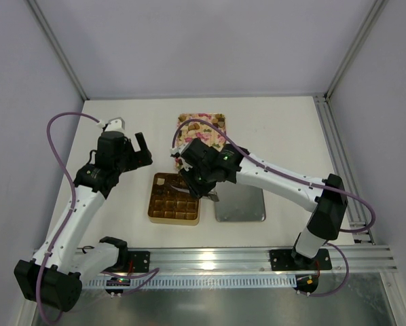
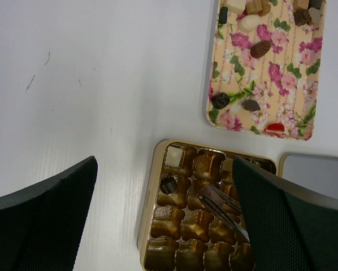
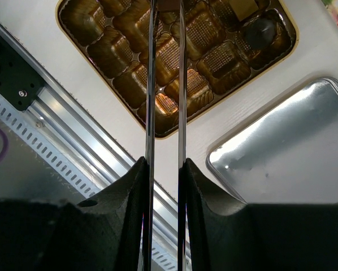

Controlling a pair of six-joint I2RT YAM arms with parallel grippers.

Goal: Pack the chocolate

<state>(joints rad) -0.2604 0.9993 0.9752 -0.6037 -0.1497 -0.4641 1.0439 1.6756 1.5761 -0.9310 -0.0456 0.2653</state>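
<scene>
working down from the big things: the table gives room, but the pink tray lies just beyond the gold box, and the silver lid sits just beside the box, so i judge a wide swing of the right arm could shove any of them. the left gripper hangs wide open near the box, holding nothing, harmless unless it drops. the right gripper is clamped on the tweezers, whose thin blades reach over the box's middle cells. something brown shows between the tips at the frame edge, and i cannot tell whether it is a piece. if the squeeze eases too high, a piece could land across two cells or bounce out; pressing too low could dent the liner. most of the chocolate lies in the tray, and at least four pieces sit in cells, most along one edge of the box.
</scene>
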